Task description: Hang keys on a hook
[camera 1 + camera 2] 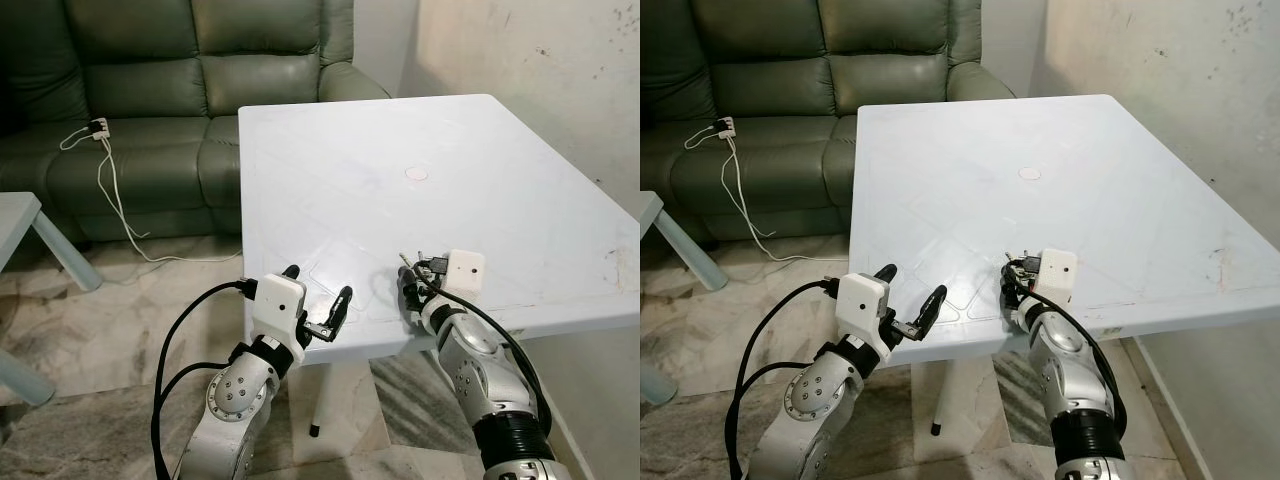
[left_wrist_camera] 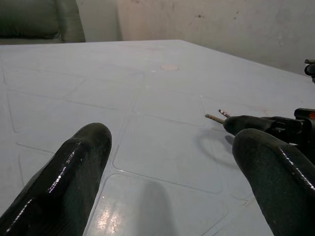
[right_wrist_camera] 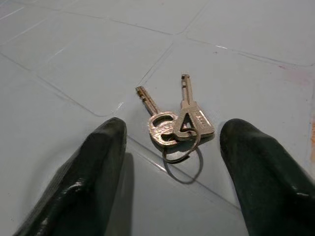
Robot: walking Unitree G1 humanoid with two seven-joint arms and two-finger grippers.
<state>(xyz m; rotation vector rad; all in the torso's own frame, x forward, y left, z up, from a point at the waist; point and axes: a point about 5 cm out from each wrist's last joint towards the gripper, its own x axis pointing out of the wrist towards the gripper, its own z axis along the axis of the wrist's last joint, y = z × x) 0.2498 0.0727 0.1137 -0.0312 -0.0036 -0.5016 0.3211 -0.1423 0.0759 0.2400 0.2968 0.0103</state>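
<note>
White desk, near edge toward the robot; pale wall on the right, green sofa behind on the left with a white cable trailing off the seat to the floor.

Keys: two metal keys on one ring, lying flat on the desk close to its near edge, blades pointing away from the robot. One has a rounded head, the other a squarer one; the heads overlap at the ring.

Right tool: down at the desk's near edge, fingers apart, one on each side of the keys. In the right wrist view the keys lie just ahead of the gap between the two black fingertips; no touch visible. From the head, the right tool sits on the desk surface under its white wrist camera box.

Left tool: raised at the near edge of the desk, left of the right tool, fingers spread wide, holding nothing. Its wrist view looks across the desktop toward the other tool and the key tips.

Small round mark near the middle of the desk.
</note>
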